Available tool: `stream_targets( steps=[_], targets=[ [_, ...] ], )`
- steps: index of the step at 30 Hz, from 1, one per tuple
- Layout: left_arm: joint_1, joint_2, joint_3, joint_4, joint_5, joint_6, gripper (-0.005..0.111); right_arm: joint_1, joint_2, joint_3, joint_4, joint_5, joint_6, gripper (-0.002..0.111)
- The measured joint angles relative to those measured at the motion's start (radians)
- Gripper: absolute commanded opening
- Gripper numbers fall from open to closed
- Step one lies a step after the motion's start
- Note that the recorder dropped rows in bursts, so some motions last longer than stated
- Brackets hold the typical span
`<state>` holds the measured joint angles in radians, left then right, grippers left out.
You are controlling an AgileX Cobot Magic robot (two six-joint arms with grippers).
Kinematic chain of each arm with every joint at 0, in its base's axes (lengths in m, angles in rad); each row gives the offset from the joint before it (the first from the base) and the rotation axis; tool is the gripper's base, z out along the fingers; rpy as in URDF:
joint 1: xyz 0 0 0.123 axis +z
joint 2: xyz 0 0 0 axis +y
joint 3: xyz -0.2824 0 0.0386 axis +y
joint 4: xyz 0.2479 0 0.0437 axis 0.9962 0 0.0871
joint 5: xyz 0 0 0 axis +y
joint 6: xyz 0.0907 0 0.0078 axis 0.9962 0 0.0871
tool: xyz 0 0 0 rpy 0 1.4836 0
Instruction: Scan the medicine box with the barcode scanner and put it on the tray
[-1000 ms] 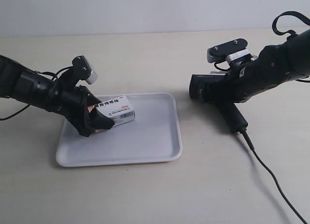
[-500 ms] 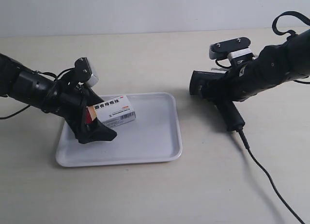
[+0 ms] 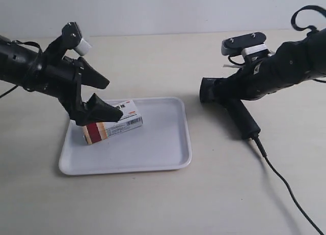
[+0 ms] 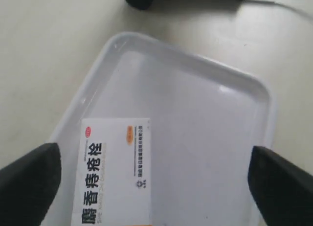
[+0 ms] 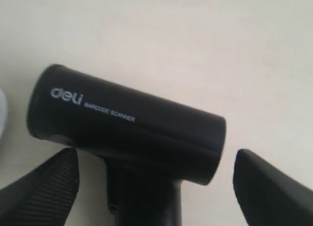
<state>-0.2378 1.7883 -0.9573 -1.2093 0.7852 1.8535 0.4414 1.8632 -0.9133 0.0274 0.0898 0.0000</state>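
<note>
Soft even light, faint shadows, glare on tray [image 4: 230, 91], blurred wrist views.

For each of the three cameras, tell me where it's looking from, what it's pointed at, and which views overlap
Exterior view: off the arms, facing the table across the tray; both arms show.
Left wrist view: on the left arm, looking at the medicine box in the tray, between the open left claw.
Right wrist view: on the right arm, close above the barcode scanner, the right claw spread either side.
Shared: exterior and left wrist views both show box and tray; exterior and right wrist, the scanner.
</note>
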Motion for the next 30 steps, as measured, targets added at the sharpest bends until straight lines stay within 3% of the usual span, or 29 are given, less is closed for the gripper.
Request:
stream_targets(
  steps=[4, 7, 14, 21, 30],
  targets=[
    [0.0, -0.078, 0.0, 0.034, 0.018, -0.077, 0.038, 0.0, -0.171, 0.0, 0.0, 0.105, 0.0, 0.075],
    [0.0, -0.137, 0.005, 0.064, 0.017, -0.159, 0.003, 0.0, -0.331, 0.002, 0.0, 0.202, -0.01, 0.06],
    [0.0, -0.323, 0.141, 0.011, -0.081, -0.22, 0.002, 0.0, -0.644, 0.051, 0.002, 0.247, -0.025, 0.001],
    [0.0, -0.685, 0.373, -0.144, -0.323, -0.224, 0.002, 0.0, -0.799, 0.141, 0.017, 0.119, -0.029, 0.0],
    [0.0, -1.277, 0.652, -0.307, -0.578, -0.229, 0.002, 0.0, -0.814, 0.152, 0.018, 0.088, -0.029, 0.0]
  ],
)
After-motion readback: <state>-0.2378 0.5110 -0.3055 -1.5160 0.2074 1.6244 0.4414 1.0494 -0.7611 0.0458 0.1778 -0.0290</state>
